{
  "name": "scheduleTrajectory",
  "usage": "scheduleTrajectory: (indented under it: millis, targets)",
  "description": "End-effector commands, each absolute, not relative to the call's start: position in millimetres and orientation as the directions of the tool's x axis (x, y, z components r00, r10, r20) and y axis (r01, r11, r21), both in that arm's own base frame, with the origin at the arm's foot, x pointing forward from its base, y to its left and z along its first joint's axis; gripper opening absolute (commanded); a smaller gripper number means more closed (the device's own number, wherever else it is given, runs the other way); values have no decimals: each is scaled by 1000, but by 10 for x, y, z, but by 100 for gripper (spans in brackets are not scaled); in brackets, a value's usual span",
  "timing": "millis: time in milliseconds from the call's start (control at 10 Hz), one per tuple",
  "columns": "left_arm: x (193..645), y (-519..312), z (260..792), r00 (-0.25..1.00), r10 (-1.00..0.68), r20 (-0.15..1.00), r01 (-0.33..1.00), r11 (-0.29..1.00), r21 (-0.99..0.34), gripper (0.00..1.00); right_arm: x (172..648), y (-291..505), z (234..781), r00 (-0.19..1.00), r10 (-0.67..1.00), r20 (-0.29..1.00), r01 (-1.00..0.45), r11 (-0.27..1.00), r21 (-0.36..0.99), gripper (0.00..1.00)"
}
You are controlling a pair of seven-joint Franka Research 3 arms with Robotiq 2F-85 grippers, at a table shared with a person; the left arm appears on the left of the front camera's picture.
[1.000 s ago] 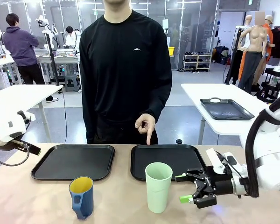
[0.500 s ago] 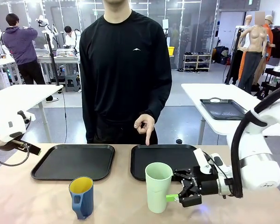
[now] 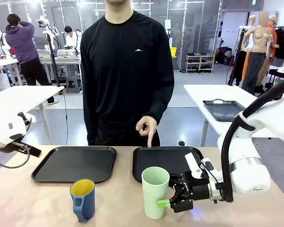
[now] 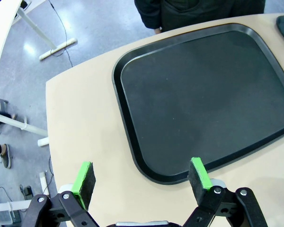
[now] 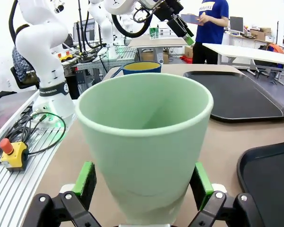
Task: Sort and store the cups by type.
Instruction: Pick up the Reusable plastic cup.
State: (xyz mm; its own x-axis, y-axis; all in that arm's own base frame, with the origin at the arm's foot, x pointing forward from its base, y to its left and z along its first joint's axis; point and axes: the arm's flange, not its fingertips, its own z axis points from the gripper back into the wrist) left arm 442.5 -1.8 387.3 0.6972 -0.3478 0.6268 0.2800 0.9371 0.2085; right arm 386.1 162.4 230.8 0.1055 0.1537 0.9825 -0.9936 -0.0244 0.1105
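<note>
In the front view, the green tumbler point(image 3: 155, 191) stands upright on the near part of the counter point(image 3: 118, 208), just in front of the right tray point(image 3: 156, 158). Your right pincer point(image 3: 169, 193) lies level with the tumbler's lower half, jaws apart, one on either side of it. The blue mug point(image 3: 83, 198) stands well apart to the left, in front of the left tray point(image 3: 75, 163). The person's hand point(image 3: 147, 127) points one finger down at the far rim of the right tray, which I take to be the place meant for the tumbler. In the left wrist view, your left pincer point(image 4: 141, 175) hangs spread wide and holds nothing, over the counter point(image 4: 80, 118) by the rim of the left tray point(image 4: 203, 94). In the right wrist view, the tumbler point(image 5: 144, 137) sits squarely between the green pads point(image 5: 85, 177), which stand just beside its walls. You can't tell from here whether they touch, but the jaws have not clamped on it. The mug point(image 5: 141, 67) shows behind it. The tumbler looks empty, so expect it to be light. It is probably thin plastic, smooth, and narrower towards the base, so it could flex under a hard squeeze or slide in the pads. Take it around the lower to middle wall where it is stiffer, close gently, and keep it upright.
</note>
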Motion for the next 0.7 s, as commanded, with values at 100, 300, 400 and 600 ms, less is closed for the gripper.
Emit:
scheduleTrajectory:
  millis: [100,300,400,600]
  targets:
    - [4422,-11,3874,696,-352,626,282,936,212,100,3937,1752,2270,143,140,980,-989,-17,147,100]
    - [4422,-11,3874,696,-352,626,282,936,212,100,3934,1787,2260,149,135,980,-988,-22,153,100]
    - [4422,-11,3874,696,-352,626,282,936,212,100,3939,1805,2257,148,139,979,-988,-19,153,100]
    - [4422,-11,3874,696,-352,626,282,936,212,100,3951,1827,2246,158,130,979,-987,-23,162,98]
